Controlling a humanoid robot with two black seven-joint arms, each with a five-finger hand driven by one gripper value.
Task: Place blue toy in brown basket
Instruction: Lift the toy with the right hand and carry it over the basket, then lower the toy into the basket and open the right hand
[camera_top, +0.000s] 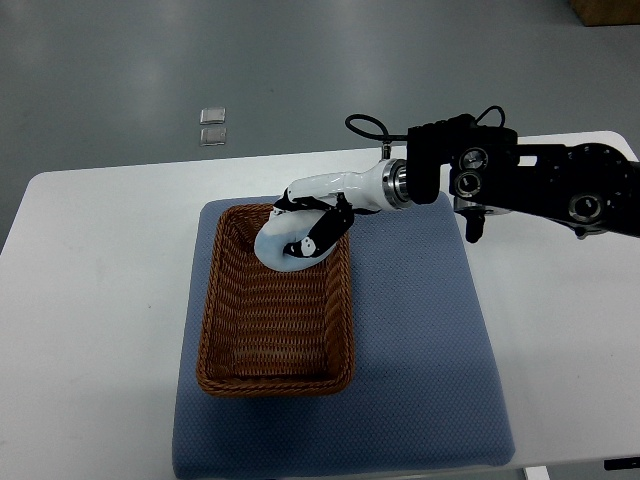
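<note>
A pale blue, rounded toy (283, 247) is held over the far right corner of the brown wicker basket (206, 325). My right hand (318, 222), white with black finger joints, reaches in from the right and is shut on the toy, its fingers (322, 234) wrapped over the toy's upper right side. The toy hangs at about rim height, above the basket's inside. The bottom of the basket holds nothing else. My left arm does not show.
The basket stands on a blue-grey mat (425, 330) on a white table (90, 300). The right forearm's black housing (470, 170) with cables lies over the mat's far right corner. Two small clear squares (213, 125) lie on the floor beyond the table.
</note>
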